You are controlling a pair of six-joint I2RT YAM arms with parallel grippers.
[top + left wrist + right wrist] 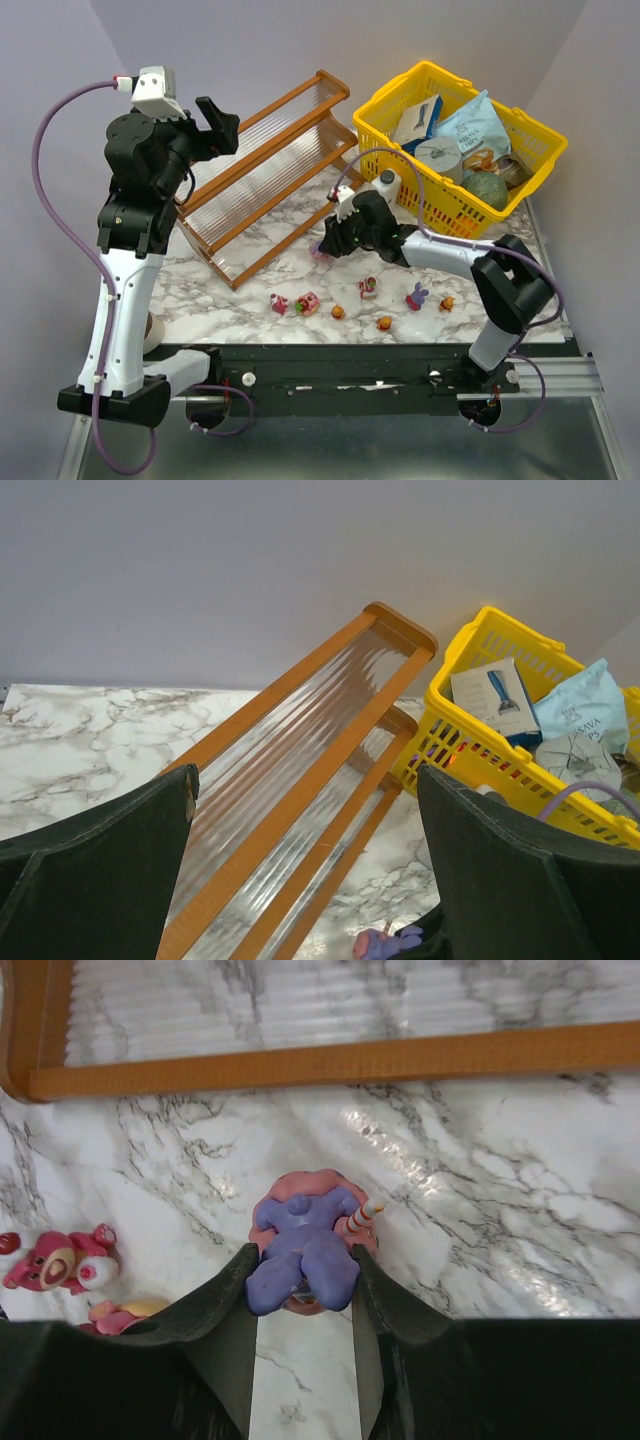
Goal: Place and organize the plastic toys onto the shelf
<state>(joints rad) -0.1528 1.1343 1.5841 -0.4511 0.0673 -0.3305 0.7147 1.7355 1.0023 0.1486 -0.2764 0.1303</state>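
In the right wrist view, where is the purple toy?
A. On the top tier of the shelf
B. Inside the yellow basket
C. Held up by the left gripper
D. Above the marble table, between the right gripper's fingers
D: the purple toy is held above the marble table between the fingers of the right gripper, in front of the shelf and not on it.
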